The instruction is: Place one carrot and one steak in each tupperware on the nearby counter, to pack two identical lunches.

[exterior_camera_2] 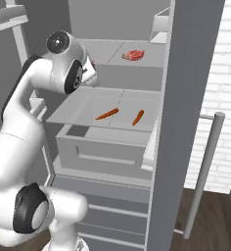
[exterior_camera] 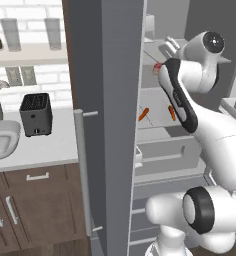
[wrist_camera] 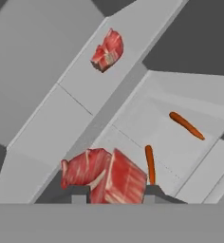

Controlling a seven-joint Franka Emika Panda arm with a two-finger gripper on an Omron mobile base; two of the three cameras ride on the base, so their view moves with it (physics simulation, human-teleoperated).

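My gripper (wrist_camera: 115, 194) is inside the open fridge, shut on a red marbled steak (wrist_camera: 107, 178) that sits crumpled between the finger tips. A red bit of that steak (exterior_camera: 156, 66) shows at the hand (exterior_camera_2: 92, 67), above the middle shelf. A second steak (wrist_camera: 107, 50) (exterior_camera_2: 132, 55) lies on the upper shelf. Two orange carrots lie on the shelf below: one carrot (exterior_camera_2: 107, 113) (exterior_camera: 143, 114) (wrist_camera: 150, 163) and another carrot (exterior_camera_2: 138, 117) (exterior_camera: 172, 112) (wrist_camera: 186, 125). A light rounded tupperware (exterior_camera: 1, 137) rests on the counter (exterior_camera: 55, 147) at far left.
The fridge door (exterior_camera: 107, 125) stands open between the arm and the counter, its bar handle (exterior_camera: 81, 170) facing out. A black toaster (exterior_camera: 36, 115) stands on the counter. A drawer (exterior_camera_2: 103, 152) sits under the carrot shelf. Glasses line a wall shelf (exterior_camera: 30, 52).
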